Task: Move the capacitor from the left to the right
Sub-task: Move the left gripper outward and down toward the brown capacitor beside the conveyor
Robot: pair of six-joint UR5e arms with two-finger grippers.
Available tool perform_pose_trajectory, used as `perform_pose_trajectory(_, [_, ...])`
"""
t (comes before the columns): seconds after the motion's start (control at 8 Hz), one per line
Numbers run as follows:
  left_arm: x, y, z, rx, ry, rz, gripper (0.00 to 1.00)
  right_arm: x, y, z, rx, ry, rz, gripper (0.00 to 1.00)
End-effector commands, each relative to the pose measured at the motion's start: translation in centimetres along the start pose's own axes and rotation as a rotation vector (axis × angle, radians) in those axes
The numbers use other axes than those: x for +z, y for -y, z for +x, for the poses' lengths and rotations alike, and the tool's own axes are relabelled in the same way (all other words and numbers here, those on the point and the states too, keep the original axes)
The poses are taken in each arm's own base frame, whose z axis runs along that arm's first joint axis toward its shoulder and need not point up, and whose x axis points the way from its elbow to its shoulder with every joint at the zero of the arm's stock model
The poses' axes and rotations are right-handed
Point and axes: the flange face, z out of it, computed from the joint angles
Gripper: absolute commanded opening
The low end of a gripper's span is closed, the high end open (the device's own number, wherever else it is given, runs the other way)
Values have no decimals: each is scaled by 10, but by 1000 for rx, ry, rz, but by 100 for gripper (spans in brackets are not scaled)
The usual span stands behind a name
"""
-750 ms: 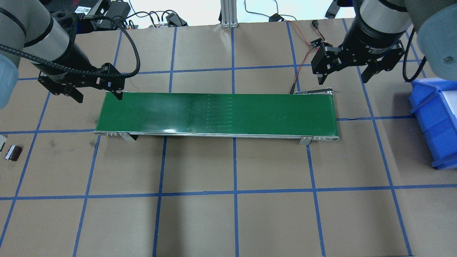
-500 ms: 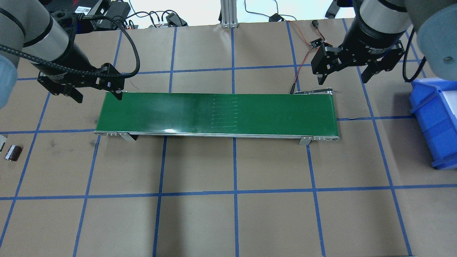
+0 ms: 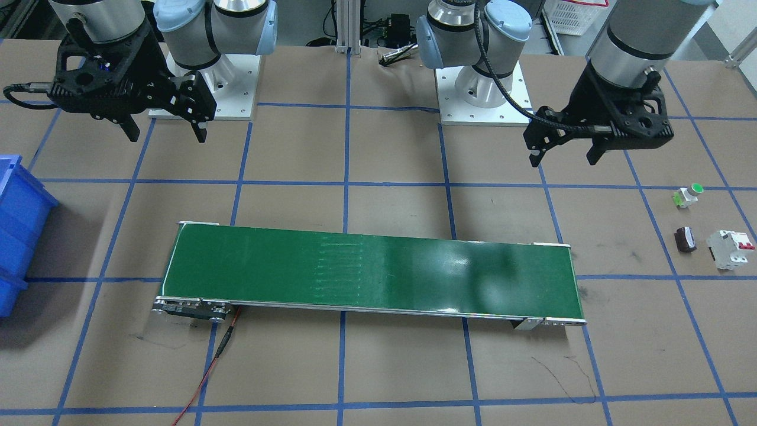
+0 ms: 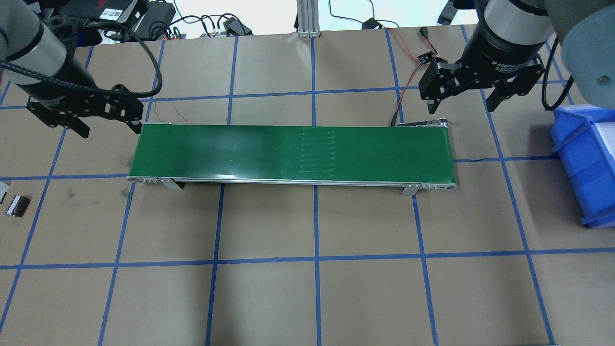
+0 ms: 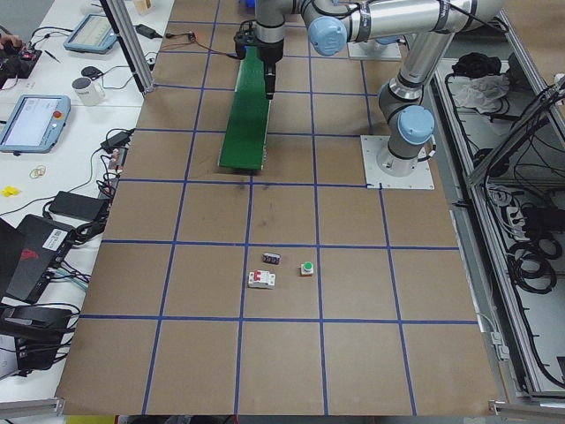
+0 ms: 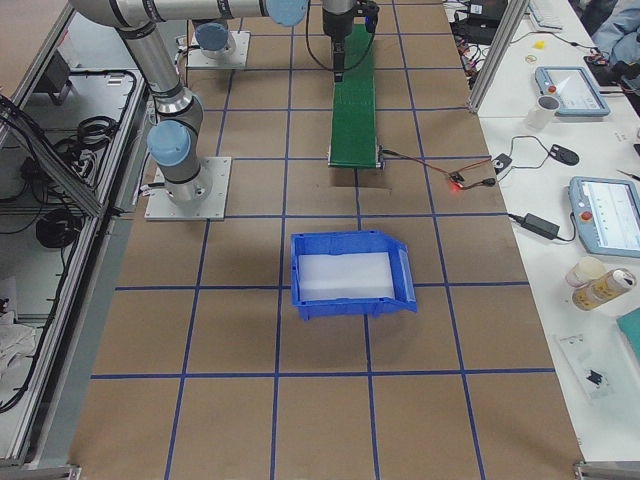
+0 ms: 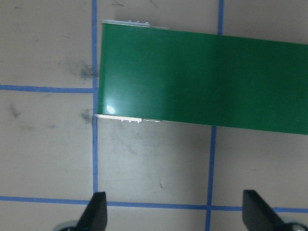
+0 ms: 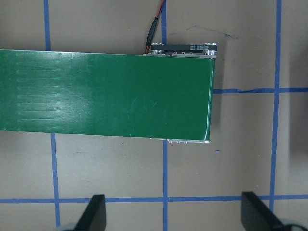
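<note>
Well, the capacitor point(image 3: 685, 240) lies on its side on the brown paper-covered table point(image 3: 402, 367), out past my left end of the green conveyor belt point(image 3: 372, 275). It is well apart from my left gripper point(image 3: 563, 158), which hangs above the table closer to my base, its two black fingers spread wide with nothing between them. The capacitor is a stubby dark cylinder with a reddish-brown sheen and pale marks. A boxy white circuit breaker point(image 3: 732, 248) with red switches sits just beside it on the outer side, and a small white button point(image 3: 688, 195) with a green cap stands near it towards my base. The belt is smooth and glossy, with a faint ribbed seam, framed in bright metal; blue tape lines divide the matte paper into squares. The front-facing view shows all three small parts clearly, while the overhead view catches the capacitor only at its left edge. My left wrist camera takes in just the belt's end, the tape lines and two fingertips. My right gripper point(image 3: 168, 136) is also spread wide and holds nothing, hanging near the belt's other end, with a blue plastic bin point(image 3: 18, 225) beyond it.
</note>
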Motion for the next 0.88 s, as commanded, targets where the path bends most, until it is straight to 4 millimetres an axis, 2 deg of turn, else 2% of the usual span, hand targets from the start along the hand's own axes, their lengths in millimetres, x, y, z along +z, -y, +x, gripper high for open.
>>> perform_pose_trajectory(0.0, [24,20,-117,58,3,-21,100,0,0,0,0,0,0,100])
perform_pose_trajectory(0.25, [58,21,-211,94,-12,-48,100,0,0,0,0,0,-1,100])
perform_pose_trajectory(0.38, [78,23,-249,109,-15,-51,100,0,0,0,0,0,0,100])
perform_pose_trajectory(0.62, [119,33,-292,108,-16,-56,100,1,0,0,0,0,-1,100])
perform_pose_trajectory(0.75, [140,31,-313,96,-39,-81,100,1,0,0,0,0,-1,100])
